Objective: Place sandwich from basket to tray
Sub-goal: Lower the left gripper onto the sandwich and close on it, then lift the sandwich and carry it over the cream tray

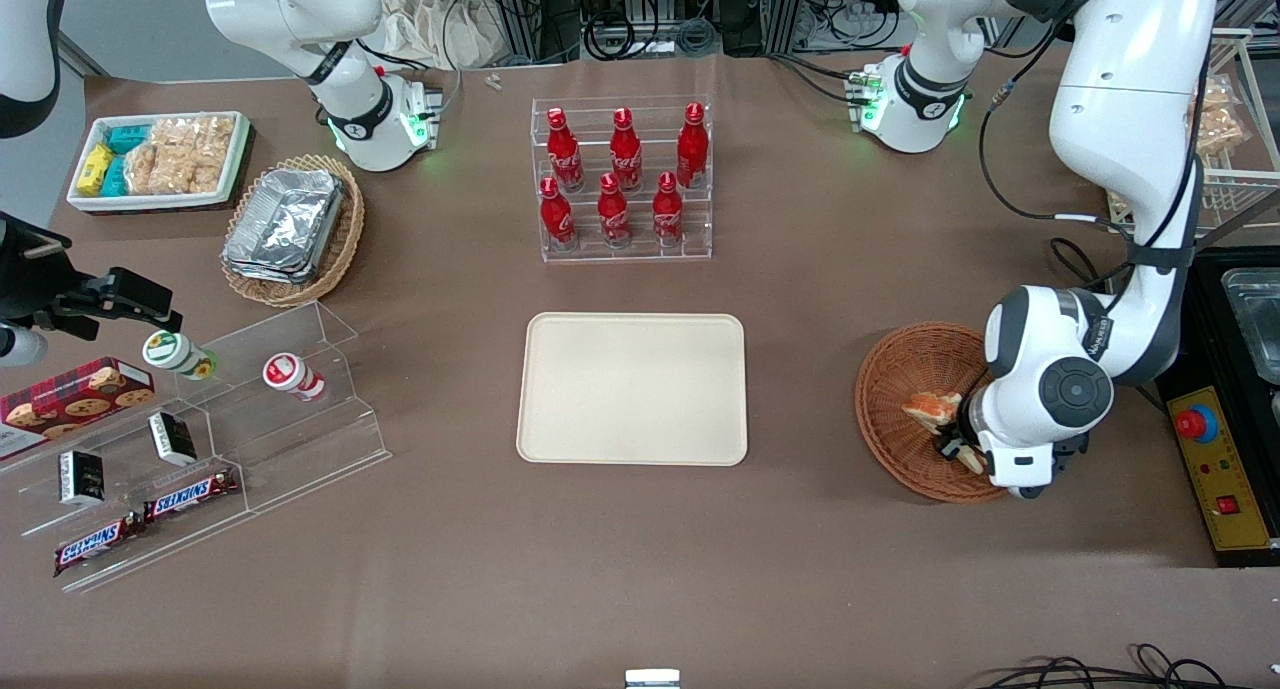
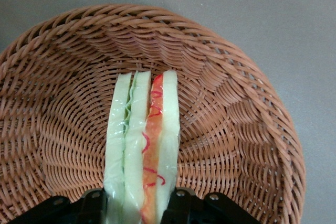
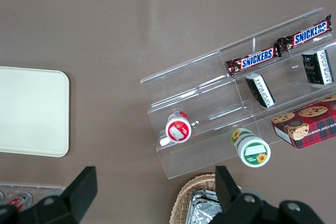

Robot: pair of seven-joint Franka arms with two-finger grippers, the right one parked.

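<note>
The sandwich (image 1: 932,407), a wedge of pale bread with orange-red and green layers, is in the round reddish-brown wicker basket (image 1: 890,389) toward the working arm's end of the table. My left gripper (image 1: 958,447) is down in the basket and shut on the sandwich. In the left wrist view the sandwich (image 2: 142,140) stands on edge between the two black fingers (image 2: 181,203), with the basket's weave (image 2: 236,103) all round it. The cream tray (image 1: 632,387) lies flat beside the basket at mid-table and holds nothing; its corner shows in the right wrist view (image 3: 31,111).
A clear rack of red bottles (image 1: 622,179) stands farther from the camera than the tray. A tan oval basket of foil containers (image 1: 292,227), a white snack bin (image 1: 160,159) and a clear stepped shelf of snacks (image 1: 200,439) lie toward the parked arm's end. A yellow control box (image 1: 1215,464) sits beside the basket.
</note>
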